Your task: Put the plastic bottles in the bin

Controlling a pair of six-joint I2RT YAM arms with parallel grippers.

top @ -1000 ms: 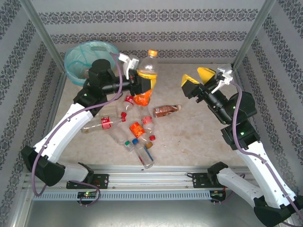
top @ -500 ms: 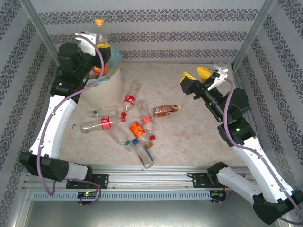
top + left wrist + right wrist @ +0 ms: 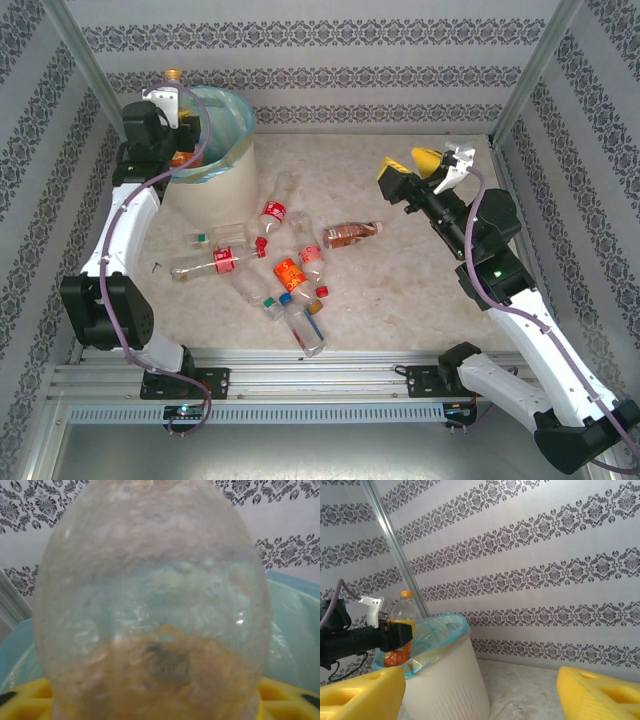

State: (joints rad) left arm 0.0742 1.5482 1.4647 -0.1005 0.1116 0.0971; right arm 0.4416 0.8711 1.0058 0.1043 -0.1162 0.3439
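The round cream bin [image 3: 215,195] with a blue-green liner stands at the far left. My left gripper [image 3: 178,142] hangs over its left rim, shut on an upright clear plastic bottle [image 3: 175,95] with an orange cap and orange label. The right wrist view shows that bottle [image 3: 401,614] in the left gripper [image 3: 400,628] above the bin [image 3: 445,680]. The bottle's shoulder [image 3: 150,610] is close in the left wrist view, with liner [image 3: 295,630] behind. Several more plastic bottles [image 3: 289,274] lie mid-table. My right gripper [image 3: 410,162] hovers open at the far right, its yellow pads [image 3: 360,695] holding nothing.
A bottle with a brown label [image 3: 350,233] lies nearest the right arm, one with a red label [image 3: 272,212] by the bin's foot. Patterned walls and metal posts [image 3: 85,60] close in the back and sides. Bare tabletop [image 3: 420,280] spreads at the right.
My left arm has swung the orange-labelled bottle from above the bottle pile to the bin's left rim and lowered it a little. The right gripper has drifted slightly left.
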